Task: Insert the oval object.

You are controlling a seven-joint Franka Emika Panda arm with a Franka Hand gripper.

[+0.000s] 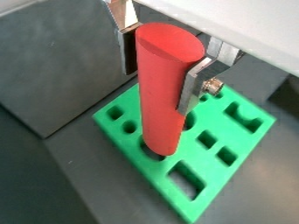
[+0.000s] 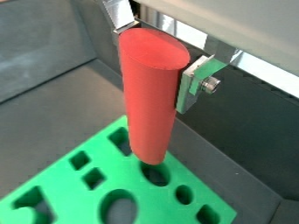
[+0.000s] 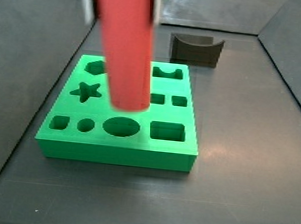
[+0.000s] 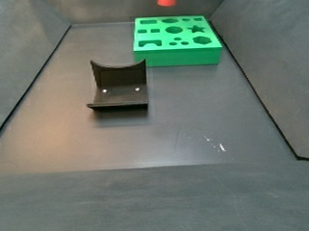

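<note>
The oval object is held upright between the fingers of the gripper, which are closed on its upper part; the flat silver plates are seen against its sides in both wrist views. It hangs below the gripper, its lower end in the air above the green block, not yet at or in one of the openings. It is a smooth, matt red peg with a flat oval top and a slight taper toward the lower end.

The green block lies directly beneath the gripper. It is a flat square slab of plain green, pierced by shaped holes: a star, round, oval and rectangular cut-outs are seen in a side view.

One dark grey block with a curved notch stands just beyond the green block. One fixture stands on the dark floor, well apart from the gripper.
</note>
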